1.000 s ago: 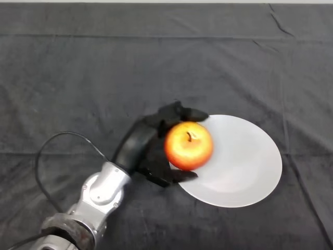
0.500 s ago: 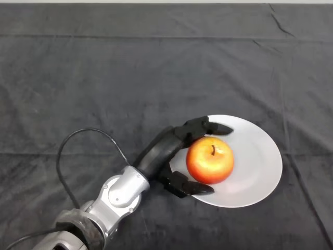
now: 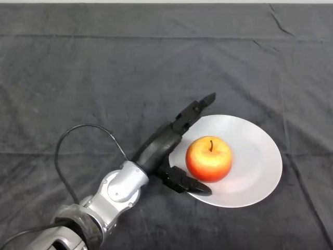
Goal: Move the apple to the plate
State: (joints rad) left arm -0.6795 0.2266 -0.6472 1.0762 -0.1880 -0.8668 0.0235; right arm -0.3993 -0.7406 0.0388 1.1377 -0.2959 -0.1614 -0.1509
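Red and yellow, the apple point(image 3: 208, 159) is set upright on the white plate point(image 3: 260, 161), left of its centre. The hand point(image 3: 165, 148) is seen at the plate's nine o'clock, fingers point(image 3: 196, 108) and thumb spread wide, clear of the apple.

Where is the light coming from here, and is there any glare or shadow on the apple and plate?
Head view: soft light from above; the apple shows only a faint sheen on top and casts a soft shadow on the white plate at its base. No harsh glare on the plate. The black hand and dark cloth hold little detail.
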